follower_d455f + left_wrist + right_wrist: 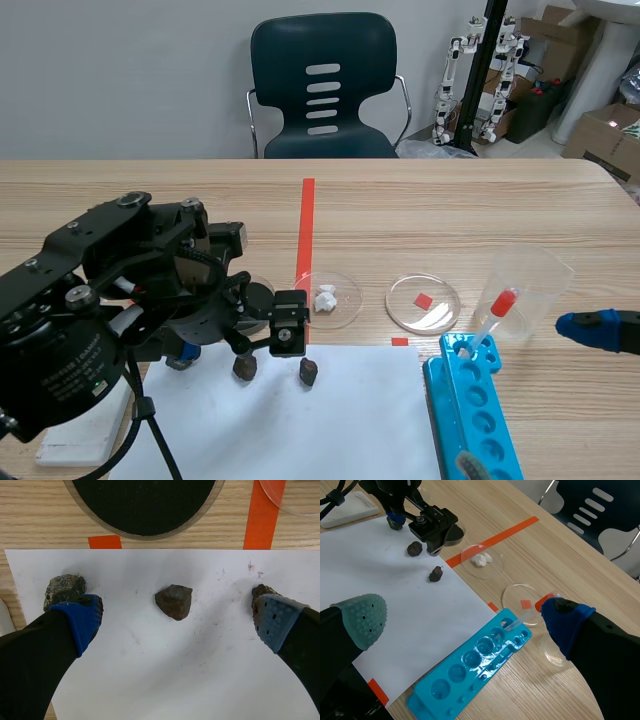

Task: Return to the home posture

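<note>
My left gripper [172, 617] is open and hangs low over the white paper [165, 680]. A brown rock [173, 601] lies on the paper between its fingers, untouched. A grey rock [64, 588] sits just past one fingertip and a dark rock [262, 590] just past the other. In the scene view the left gripper [246, 348] is left of the middle, above the rocks [244, 368] [309, 372]. My right gripper [465, 620] is open and holds nothing, raised above the blue rack [470, 665]. The right gripper's blue tip [590, 329] shows at the scene's right edge, and its grey-green tip at the bottom edge.
A dish of white bits [328, 298] and a dish with a red square [423, 303] stand beyond the paper. A clear beaker [527, 288] and a red-capped dropper [495, 318] in the blue rack [478, 415] are at the right. A black-filled dish [145, 505] lies ahead of the left gripper.
</note>
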Motion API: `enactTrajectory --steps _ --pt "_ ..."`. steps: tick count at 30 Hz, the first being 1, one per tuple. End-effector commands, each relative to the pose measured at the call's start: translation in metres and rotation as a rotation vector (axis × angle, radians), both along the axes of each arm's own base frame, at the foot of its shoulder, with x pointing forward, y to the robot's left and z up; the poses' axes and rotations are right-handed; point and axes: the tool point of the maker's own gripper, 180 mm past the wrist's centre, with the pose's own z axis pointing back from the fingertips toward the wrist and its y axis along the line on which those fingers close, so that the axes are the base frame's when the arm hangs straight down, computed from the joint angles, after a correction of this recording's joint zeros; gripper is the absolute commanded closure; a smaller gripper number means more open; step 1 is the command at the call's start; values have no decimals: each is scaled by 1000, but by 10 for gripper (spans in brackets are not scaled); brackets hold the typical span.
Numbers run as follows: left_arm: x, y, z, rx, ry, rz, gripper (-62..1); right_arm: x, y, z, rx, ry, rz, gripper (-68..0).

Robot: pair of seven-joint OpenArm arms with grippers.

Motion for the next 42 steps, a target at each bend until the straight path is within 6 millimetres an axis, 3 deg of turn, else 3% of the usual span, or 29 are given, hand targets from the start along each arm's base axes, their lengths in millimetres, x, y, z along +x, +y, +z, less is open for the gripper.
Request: enactTrajectory --steps 1,26,33,42 --pt "3 1 4 2 -14 1 -623 3 0 6 10 -23 3 -655" --pt "6 1 5 2 -30 2 -623 3 0 6 10 -23 3 -655" --pt "9 12 5 20 -51 8 -623 3 0 6 10 -23 3 -655" --pt "8 25 30 31 -215 -21 -623 3 0 6 10 -23 3 -655"
